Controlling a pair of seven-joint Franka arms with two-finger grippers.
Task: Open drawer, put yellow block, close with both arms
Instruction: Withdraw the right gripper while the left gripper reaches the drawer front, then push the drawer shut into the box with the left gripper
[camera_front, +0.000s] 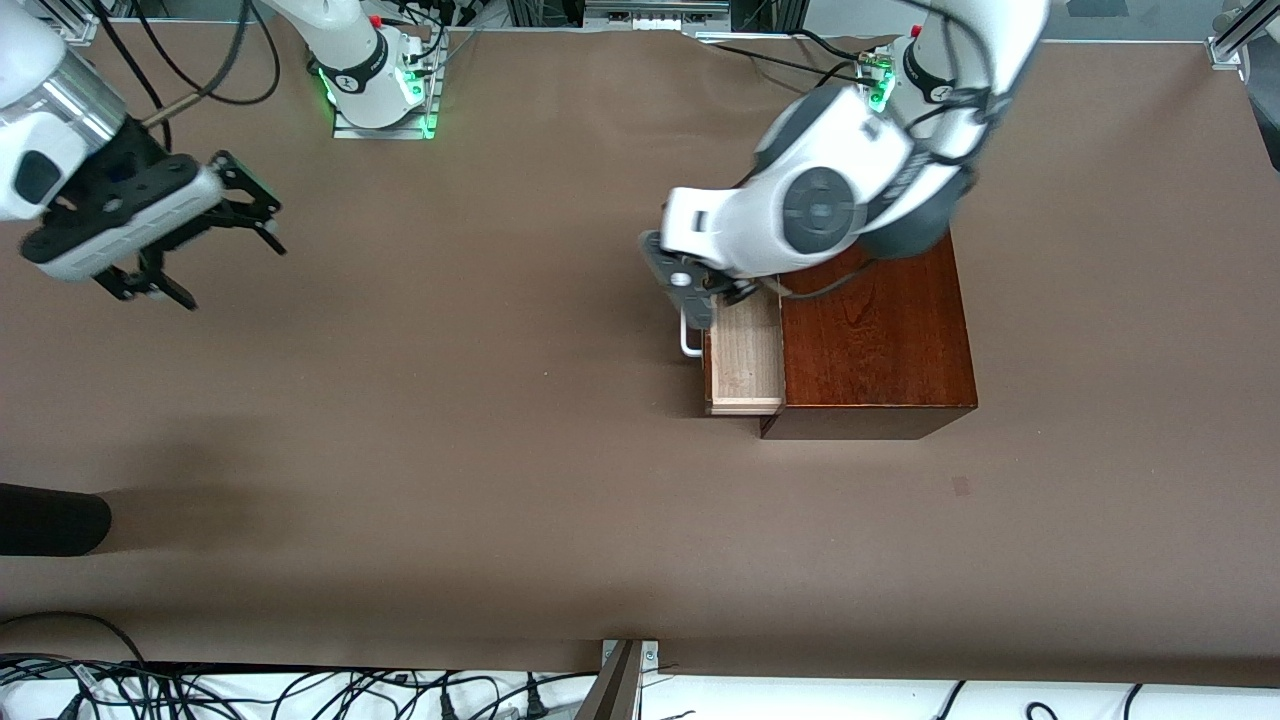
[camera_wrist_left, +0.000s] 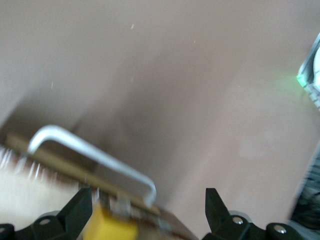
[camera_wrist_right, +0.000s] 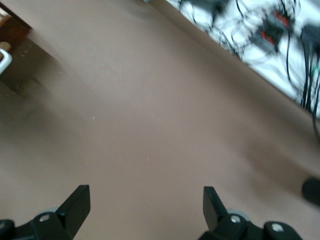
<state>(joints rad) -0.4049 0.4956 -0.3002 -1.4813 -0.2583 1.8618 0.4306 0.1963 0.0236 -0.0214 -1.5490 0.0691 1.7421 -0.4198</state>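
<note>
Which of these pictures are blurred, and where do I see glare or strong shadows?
Left wrist view: smeared, the white handle and yellow block soft-edged. Right wrist view: cables streaked, table soft. Front view: sharp; faint sheen on the wooden box, a broad soft shadow on the table toward the right arm's end.

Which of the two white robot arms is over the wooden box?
The left arm: its gripper hangs over the pale pulled-out drawer of the mahogany box. The right gripper moves over bare table.
</note>
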